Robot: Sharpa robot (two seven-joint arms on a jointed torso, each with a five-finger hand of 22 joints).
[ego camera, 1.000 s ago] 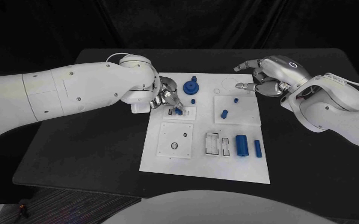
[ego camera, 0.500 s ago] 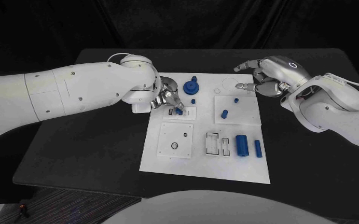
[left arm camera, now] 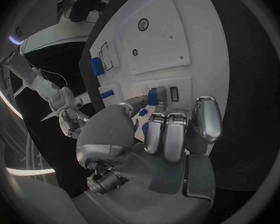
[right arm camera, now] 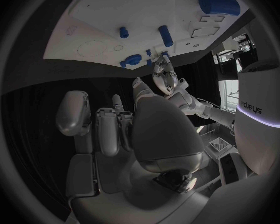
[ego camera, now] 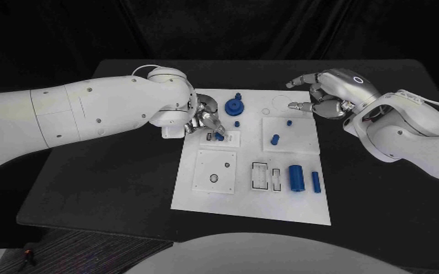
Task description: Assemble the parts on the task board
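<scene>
One small blue part (ego camera: 219, 136) sits at the fingertips of the left hand (ego camera: 201, 120), right over the small raised block (ego camera: 221, 138) near the left edge of the task board (ego camera: 252, 191). In the left wrist view the thumb and a finger pinch this blue part (left arm camera: 152, 95) just beside a dark slot (left arm camera: 174, 93) in that block, while the other fingers lie side by side, curled above the board. The step in hand looks like seating the piece in the block. To do it well, the hand should probably keep the part upright and lower it straight, without sideways drag, and let go only once it rests firmly.

Further out, a blue gear-like part (ego camera: 235, 104) stands just behind the left hand, and a small blue peg (ego camera: 237, 123) lies close by, so there is little room to swing toward the board's middle. The safest way out seems to be up and back toward the board's left edge, where bare black table (ego camera: 119, 179) lies.

On the far side, the right hand (ego camera: 325, 98) hovers over the board's right rear corner, fingers loosely curled and apart, holding nothing. Beneath it and nearer lie two short blue pegs (ego camera: 275, 138), and a large blue cylinder (ego camera: 295, 177) with a slimmer one (ego camera: 314, 181) rests near the right front edge, well apart from both hands.
</scene>
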